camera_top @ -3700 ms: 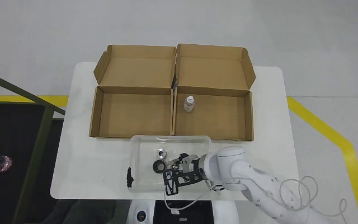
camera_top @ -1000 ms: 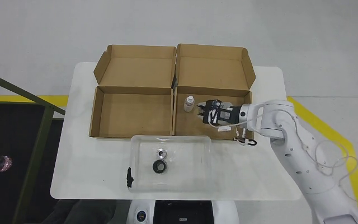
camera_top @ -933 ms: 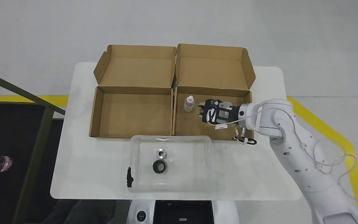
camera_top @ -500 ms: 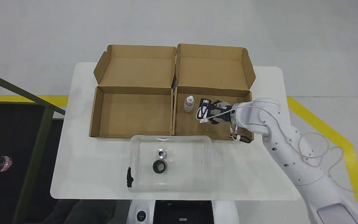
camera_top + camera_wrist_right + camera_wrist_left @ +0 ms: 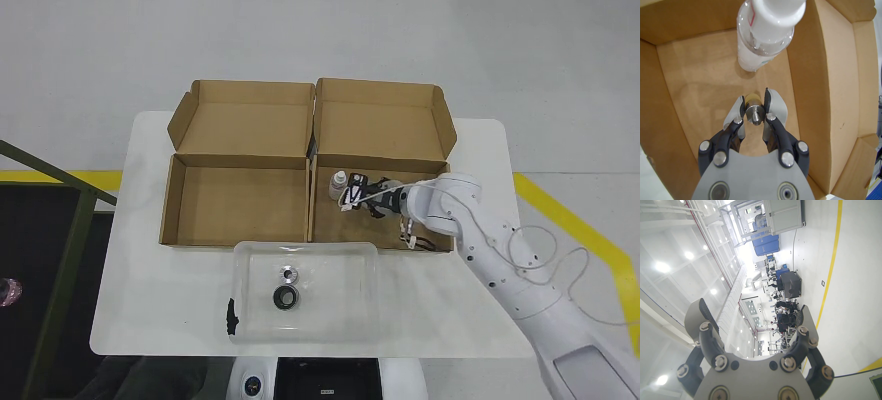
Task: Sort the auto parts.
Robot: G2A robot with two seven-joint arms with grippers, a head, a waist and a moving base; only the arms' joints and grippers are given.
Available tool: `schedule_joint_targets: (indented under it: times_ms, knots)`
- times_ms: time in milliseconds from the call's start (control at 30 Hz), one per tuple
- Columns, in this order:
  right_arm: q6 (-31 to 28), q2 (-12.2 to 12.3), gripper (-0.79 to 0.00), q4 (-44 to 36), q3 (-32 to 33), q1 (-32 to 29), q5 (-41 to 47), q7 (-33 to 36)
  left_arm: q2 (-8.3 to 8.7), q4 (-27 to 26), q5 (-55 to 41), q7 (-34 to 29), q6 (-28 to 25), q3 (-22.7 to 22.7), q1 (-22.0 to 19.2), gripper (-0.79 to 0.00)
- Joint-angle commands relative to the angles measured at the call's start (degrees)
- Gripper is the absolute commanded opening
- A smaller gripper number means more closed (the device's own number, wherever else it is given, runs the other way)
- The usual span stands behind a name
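My right gripper [image 5: 753, 103] is shut on a small metal part [image 5: 753, 111] with a threaded stud and a yellowish end. It hovers low inside the right cardboard box [image 5: 420, 215], close beside an upright clear bottle [image 5: 764, 34] with a white cap. From above, the right gripper [image 5: 352, 196] sits just next to the bottle [image 5: 339, 181] at the box's left end. The clear plastic tray [image 5: 250, 320] at the table's front holds a silver round part [image 5: 290, 272] and a black ring [image 5: 286, 296]. My left gripper [image 5: 751, 311] is open, holds nothing, and points away at the hall.
The left cardboard box [image 5: 235, 205] stands beside the right one, both with lids folded back. A small black piece [image 5: 231, 318] lies against the tray's left edge. Bare white table [image 5: 140, 280] lies left and right of the tray.
The right arm lifted the metal part out of the tray, carried it over into the right box, then slid left toward the bottle. The tray holds one part fewer.
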Motion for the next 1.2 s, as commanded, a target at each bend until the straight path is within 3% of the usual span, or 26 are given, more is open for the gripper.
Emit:
schedule_joint_targets:
  times_ms: [0, 67, 400, 867, 1167]
  knots:
    - [0.1, -0.2, -0.699, 0.7, -0.3, 0.3, 0.0, -0.2, 0.0, 0.0, 0.0, 0.0, 0.0, 0.0, 0.0, 0.0]
    - [0.4, -0.4, -0.603, 1.4, -0.6, 0.6, 0.1, -0.4, 0.0, 0.0, 0.0, 0.0, 0.0, 0.0, 0.0, 0.0]
    - [2.0, -0.5, -0.443, -1.2, 0.7, -1.3, 1.6, -2.2, 0.0, 0.0, 0.0, 0.0, 0.0, 0.0, 0.0, 0.0]
    - [0.1, 2.9, -0.4, -16.4, 12.3, -12.0, 1.9, -6.9, 0.0, 0.0, 0.0, 0.0, 0.0, 0.0, 0.0, 0.0]
    - [-3.6, 4.0, -0.4, -24.7, 15.8, -17.7, 2.6, -12.3, 0.0, 0.0, 0.0, 0.0, 0.0, 0.0, 0.0, 0.0]
